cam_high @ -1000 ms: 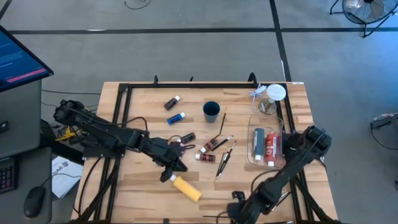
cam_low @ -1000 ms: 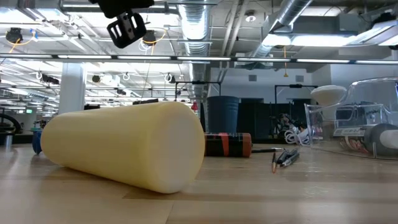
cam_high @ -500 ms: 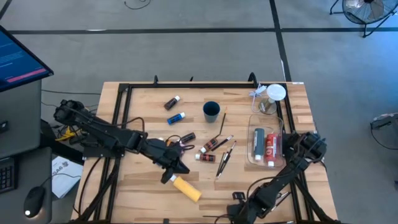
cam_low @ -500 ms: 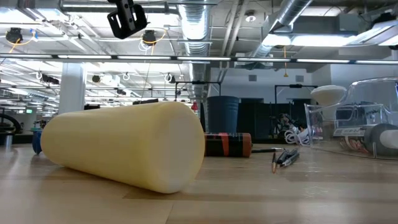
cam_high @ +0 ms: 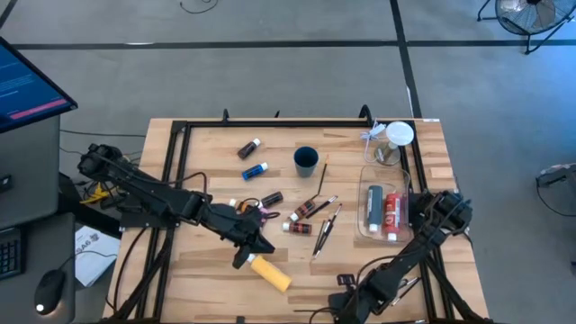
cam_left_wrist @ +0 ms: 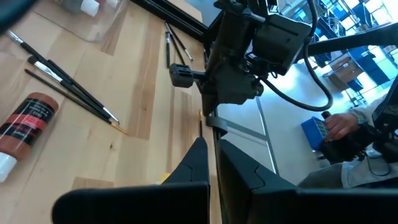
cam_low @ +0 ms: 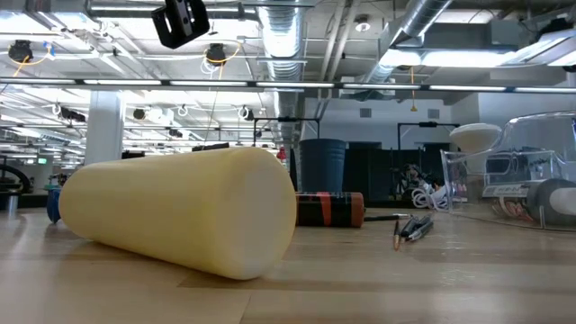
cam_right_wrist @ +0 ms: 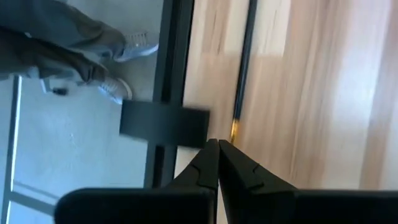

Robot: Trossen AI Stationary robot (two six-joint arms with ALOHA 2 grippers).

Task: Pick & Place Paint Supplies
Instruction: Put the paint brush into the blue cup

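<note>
The big yellow bottle (cam_high: 271,273) lies on its side near the table's near edge and fills the low view (cam_low: 180,216). My left gripper (cam_high: 255,246) hangs shut above the bottle's cap end, high in the low view (cam_low: 180,20), touching nothing. Small brown tubes (cam_high: 270,199), a blue tube (cam_high: 255,170) and thin brushes (cam_high: 326,225) lie on the table's middle. A brown tube (cam_left_wrist: 28,121) and brushes (cam_left_wrist: 68,87) show in the left wrist view. My right gripper (cam_high: 346,301) waits shut at the near edge, over a dark-handled brush (cam_right_wrist: 244,62).
A clear bin (cam_high: 385,236) at the right holds a grey and a red tube. A dark cup (cam_high: 306,161) and a clear jar with a white lid (cam_high: 396,139) stand toward the far edge. A black frame (cam_high: 270,123) rims the table.
My left gripper has risen a little above the yellow bottle, staying shut. The bottle and the other supplies have not moved.
</note>
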